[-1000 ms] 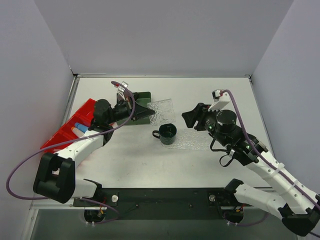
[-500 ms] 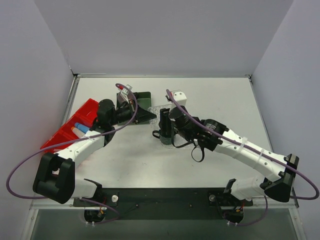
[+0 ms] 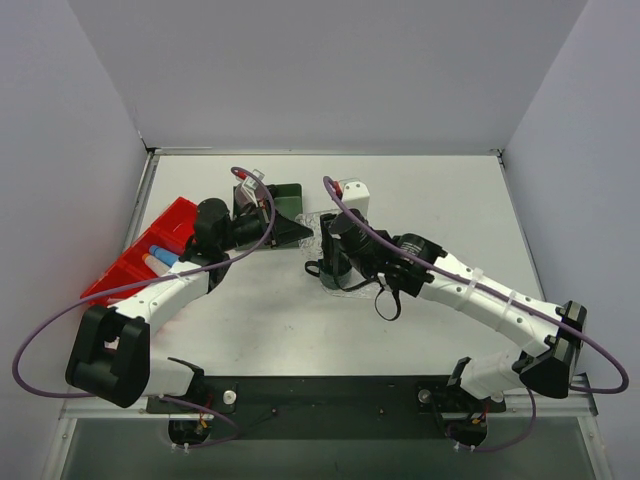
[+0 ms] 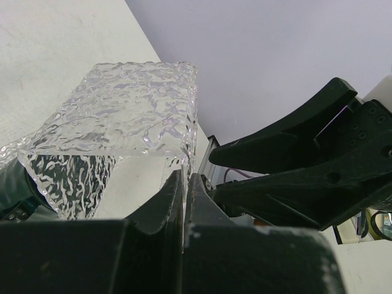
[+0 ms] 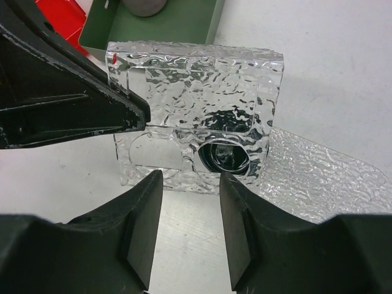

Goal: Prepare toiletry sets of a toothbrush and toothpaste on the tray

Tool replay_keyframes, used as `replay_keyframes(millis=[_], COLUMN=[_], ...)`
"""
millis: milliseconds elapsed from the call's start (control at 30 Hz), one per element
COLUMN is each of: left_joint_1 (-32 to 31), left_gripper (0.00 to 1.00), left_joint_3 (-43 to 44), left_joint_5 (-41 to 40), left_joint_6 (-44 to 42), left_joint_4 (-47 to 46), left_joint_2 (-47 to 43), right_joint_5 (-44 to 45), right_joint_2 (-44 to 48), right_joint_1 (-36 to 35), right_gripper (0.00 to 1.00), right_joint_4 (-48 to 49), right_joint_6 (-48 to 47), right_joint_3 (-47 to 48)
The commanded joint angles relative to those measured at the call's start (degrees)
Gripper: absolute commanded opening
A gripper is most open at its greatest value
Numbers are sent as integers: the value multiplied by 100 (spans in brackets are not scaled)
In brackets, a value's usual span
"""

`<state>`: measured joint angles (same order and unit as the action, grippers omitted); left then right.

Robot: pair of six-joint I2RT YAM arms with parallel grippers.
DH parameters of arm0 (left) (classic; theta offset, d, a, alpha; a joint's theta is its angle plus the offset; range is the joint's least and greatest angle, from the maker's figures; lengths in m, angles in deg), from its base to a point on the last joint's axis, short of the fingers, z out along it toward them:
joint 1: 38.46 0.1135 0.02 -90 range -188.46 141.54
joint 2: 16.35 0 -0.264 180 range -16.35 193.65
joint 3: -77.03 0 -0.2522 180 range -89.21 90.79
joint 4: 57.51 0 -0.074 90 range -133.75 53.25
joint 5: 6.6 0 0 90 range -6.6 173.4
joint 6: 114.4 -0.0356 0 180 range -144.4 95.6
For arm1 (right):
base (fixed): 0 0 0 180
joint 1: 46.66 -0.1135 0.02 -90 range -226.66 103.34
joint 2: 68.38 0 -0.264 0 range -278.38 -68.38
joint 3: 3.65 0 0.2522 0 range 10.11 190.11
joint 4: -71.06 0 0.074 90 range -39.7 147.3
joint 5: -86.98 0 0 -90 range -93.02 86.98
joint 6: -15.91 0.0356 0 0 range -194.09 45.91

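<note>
Left claw [image 4: 185,180] is clamped on one thin wall of a clear textured plastic box with round cut-outs [image 5: 196,98] and holds it off the table, tilted. Its fingers come in from the left side of the right wrist view.

Right claw [image 5: 191,184] has its fingers apart with nothing between them, and it faces the box's broad side head-on. The near edge of the box runs crosswise just ahead of the fingertips. That face is wider than the finger gap, so I judge that any grip has to be a pinch on a wall or rim, not a span across it.

The flat clear textured plastic tray [image 5: 318,177] lies on the table ahead and to the right of the right claw, partly under the box. Its long axis runs out to the right and its rounded end points away from the left arm. The right arm is clearly the nearer one.

A dark green mug [image 5: 223,156] shows through one cut-out, beside or on the tray's near end; I can't tell which. A dark green square bin [image 5: 177,24] sits beyond the box.

Light-blue-ended pieces [image 3: 160,257] are in the red plastic bin [image 3: 165,225] far left, well apart from the tray and on the left arm's side. They're too small to tell tube from brush. No set looks to be on the tray yet.
</note>
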<state>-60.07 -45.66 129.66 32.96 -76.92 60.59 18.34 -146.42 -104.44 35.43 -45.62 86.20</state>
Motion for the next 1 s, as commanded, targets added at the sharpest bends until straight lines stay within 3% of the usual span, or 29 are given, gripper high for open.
replay_keyframes(millis=[0,967], left_joint_1=[-10,-72], left_gripper=[0,0], left_joint_3=[303,242], left_joint_5=[23,-12], left_joint_6=[-23,20], left_joint_4=[-348,-471], left_joint_2=[-180,-163], right_joint_5=[132,-168], right_joint_2=[-176,-388], right_joint_1=[47,302], right_gripper=[37,25], right_joint_4=[60,649], right_joint_6=[80,563], right_joint_3=[230,-340])
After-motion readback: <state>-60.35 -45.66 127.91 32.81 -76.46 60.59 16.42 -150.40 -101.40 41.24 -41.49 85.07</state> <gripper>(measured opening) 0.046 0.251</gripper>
